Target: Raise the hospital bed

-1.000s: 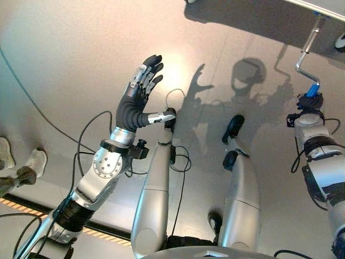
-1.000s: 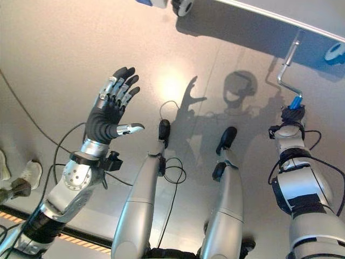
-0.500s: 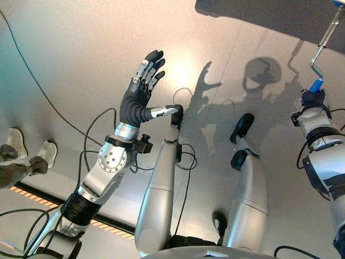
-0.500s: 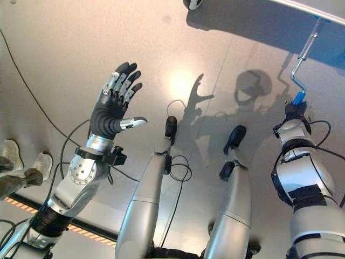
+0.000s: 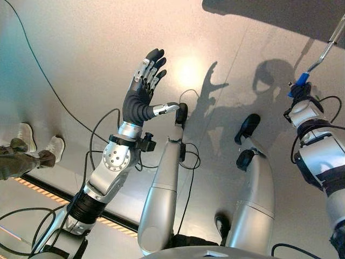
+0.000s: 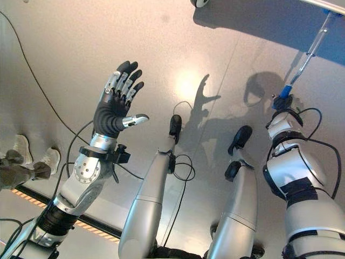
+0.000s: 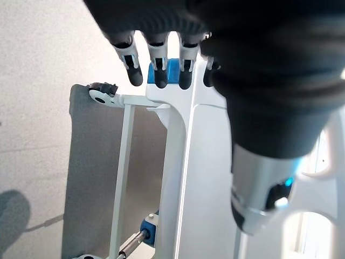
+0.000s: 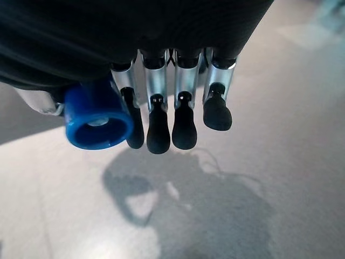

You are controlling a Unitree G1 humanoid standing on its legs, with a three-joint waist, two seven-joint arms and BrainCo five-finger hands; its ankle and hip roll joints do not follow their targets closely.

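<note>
The crank [image 6: 315,46] is a silver rod with a blue grip [image 5: 299,81], at the far right of the head views, hanging from the bed frame [image 6: 323,4] at the upper right edge. The right hand [image 5: 303,97] is curled round the blue grip; in the right wrist view the grip's round blue end [image 8: 98,120] pokes out beside the bent fingers [image 8: 158,132], so the hold looks like a wrap, not a fingertip pinch.

Step in hand, as I judge it: turning the crank to lift the bed. To do it well, keep the wrap firm but let the grip spin in the palm, and sweep the wrist in a full circle around the shaft's axis. Pulling sideways could bend the rod or slip the hand off the end.

Direction: the rod's long axis runs diagonally, from the frame at upper right down toward the robot at lower left. The grip end points at the robot and the free blue end faces the right wrist camera.

The left hand [image 5: 141,91] is raised well apart on the left, fingers straight and spread, holding nothing. Its wrist view looks past the fingers [image 7: 160,73] at a white bed end [image 7: 180,162].

A person's shoes [image 5: 38,148] stand on the floor [image 5: 81,43] at the left edge.
</note>
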